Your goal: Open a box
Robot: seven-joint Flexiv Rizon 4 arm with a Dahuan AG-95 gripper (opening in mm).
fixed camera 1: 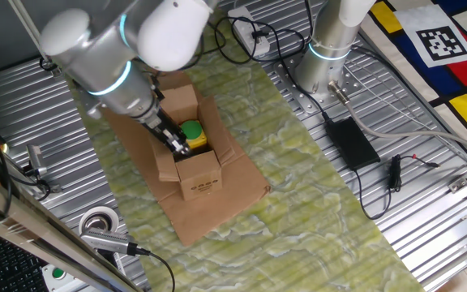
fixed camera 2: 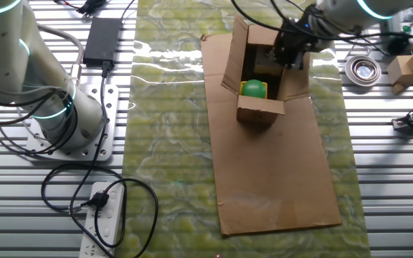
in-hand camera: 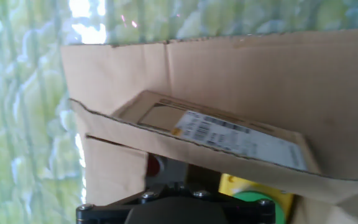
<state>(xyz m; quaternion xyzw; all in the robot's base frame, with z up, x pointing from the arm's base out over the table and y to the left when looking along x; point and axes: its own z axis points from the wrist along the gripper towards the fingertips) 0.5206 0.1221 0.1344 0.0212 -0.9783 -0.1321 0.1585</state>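
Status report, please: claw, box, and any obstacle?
Claw at the box opening, open or shut unclear. Flaps up, green and yellow object visible inside. No obstacle seen.

Box [fixed camera 1: 189, 158]: small brown corrugated carton, upright on a large flat cardboard sheet [fixed camera 1: 217, 203]. Top open, flaps [fixed camera 2: 234, 50] splayed outward; far flap stands tall in the other fixed view. Dark print on one side wall in one fixed view. White printed label [in-hand camera: 229, 134] on an outer side wall, seen in hand view. Inside: green and yellow object [fixed camera 2: 254, 89], partly hidden. Sheet lies on green mat [fixed camera 2: 167, 143].
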